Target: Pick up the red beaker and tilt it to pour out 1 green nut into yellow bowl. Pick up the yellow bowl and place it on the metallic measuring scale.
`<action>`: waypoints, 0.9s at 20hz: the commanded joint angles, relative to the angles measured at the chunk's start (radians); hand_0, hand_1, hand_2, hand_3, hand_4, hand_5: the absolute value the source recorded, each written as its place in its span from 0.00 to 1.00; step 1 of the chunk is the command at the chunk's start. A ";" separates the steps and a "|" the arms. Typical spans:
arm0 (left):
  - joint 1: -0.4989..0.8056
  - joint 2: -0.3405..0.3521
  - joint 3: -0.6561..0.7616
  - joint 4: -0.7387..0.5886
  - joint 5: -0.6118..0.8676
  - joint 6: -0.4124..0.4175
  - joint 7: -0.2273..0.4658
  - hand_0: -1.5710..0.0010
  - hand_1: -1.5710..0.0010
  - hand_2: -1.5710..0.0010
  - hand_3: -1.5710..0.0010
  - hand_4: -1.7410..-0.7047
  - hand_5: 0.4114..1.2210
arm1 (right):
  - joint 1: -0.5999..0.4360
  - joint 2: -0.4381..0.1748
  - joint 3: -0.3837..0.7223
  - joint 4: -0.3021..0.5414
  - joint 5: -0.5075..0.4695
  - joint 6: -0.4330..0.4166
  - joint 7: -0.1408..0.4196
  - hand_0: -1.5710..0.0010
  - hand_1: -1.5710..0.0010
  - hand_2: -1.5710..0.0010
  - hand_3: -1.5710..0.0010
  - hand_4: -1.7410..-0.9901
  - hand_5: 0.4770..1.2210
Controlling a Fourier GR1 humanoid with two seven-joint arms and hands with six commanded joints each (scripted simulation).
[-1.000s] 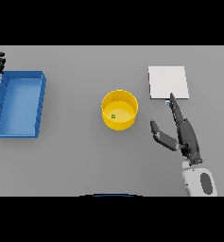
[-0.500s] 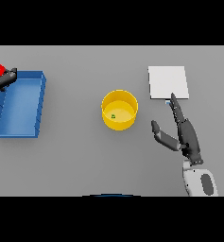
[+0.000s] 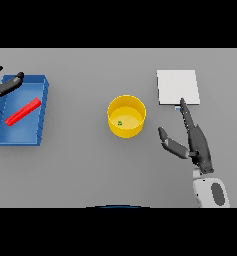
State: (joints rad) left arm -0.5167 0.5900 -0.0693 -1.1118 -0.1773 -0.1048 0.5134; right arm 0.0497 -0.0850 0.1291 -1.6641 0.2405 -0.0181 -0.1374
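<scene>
Table: the grey table [image 3: 80,165] carries everything; both hands work over it, well apart from each other.
Blue tray: the blue tray [image 3: 44,107] sits at the far left, just under and beside the left hand's fingers.
Scale: the metallic measuring scale [image 3: 177,86] lies flat just beyond the right hand's longest fingertip, which nearly touches its near edge.
Yellow bowl: the yellow bowl [image 3: 126,116] stands upright to the left of the right hand's fingers, near the thumb but apart from it, not gripped.
Right hand: the right hand [image 3: 196,142] has straight fingers and a spread thumb, released, holding nothing.
Left hand: the left hand [image 3: 4,84] hovers at the tray's far corner, fingers spread loose, grasping nothing.
Red beaker: the red beaker [image 3: 23,111] lies on its side inside the tray, just below the left fingers and clear of them.
Green nut: one green nut [image 3: 120,122] rests in the bowl's bottom, so pouring looks done.
Risk: the right fingers point past the bowl toward the scale; closing from this line would likely clip the rim and push or tip the bowl, spilling the nut. A one-sided pinch could also let it swing during the lift.
</scene>
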 commanded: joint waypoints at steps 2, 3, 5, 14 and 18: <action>0.012 -0.007 0.005 -0.015 0.005 0.017 -0.043 0.96 0.96 0.96 0.96 0.93 0.27 | 0.000 -0.007 0.015 -0.015 0.046 -0.016 0.055 1.00 1.00 1.00 1.00 0.81 0.21; 0.019 -0.016 0.012 -0.025 0.015 0.029 -0.066 0.97 0.97 0.97 0.97 0.93 0.28 | -0.011 -0.017 0.030 -0.023 0.062 -0.005 0.061 1.00 1.00 1.00 1.00 0.83 0.22; 0.012 -0.025 0.027 -0.034 0.036 0.035 -0.073 0.98 0.98 0.98 0.98 0.92 0.30 | -0.053 -0.053 0.061 -0.008 0.091 0.045 0.051 1.00 1.00 1.00 1.00 0.88 0.25; 0.027 -0.040 0.030 -0.065 0.059 0.027 -0.058 1.00 1.00 1.00 1.00 0.90 0.34 | -0.349 -0.299 0.259 0.108 0.422 0.219 0.046 1.00 1.00 1.00 1.00 0.78 0.21; 0.038 -0.037 0.032 -0.072 0.063 0.024 -0.063 1.00 1.00 1.00 1.00 0.90 0.34 | -0.463 -0.330 0.347 0.187 0.507 0.280 -0.014 1.00 1.00 1.00 1.00 0.77 0.22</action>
State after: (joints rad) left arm -0.4793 0.5526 -0.0369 -1.1838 -0.1147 -0.0812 0.4502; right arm -0.4138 -0.4145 0.4764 -1.4772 0.7474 0.2612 -0.1506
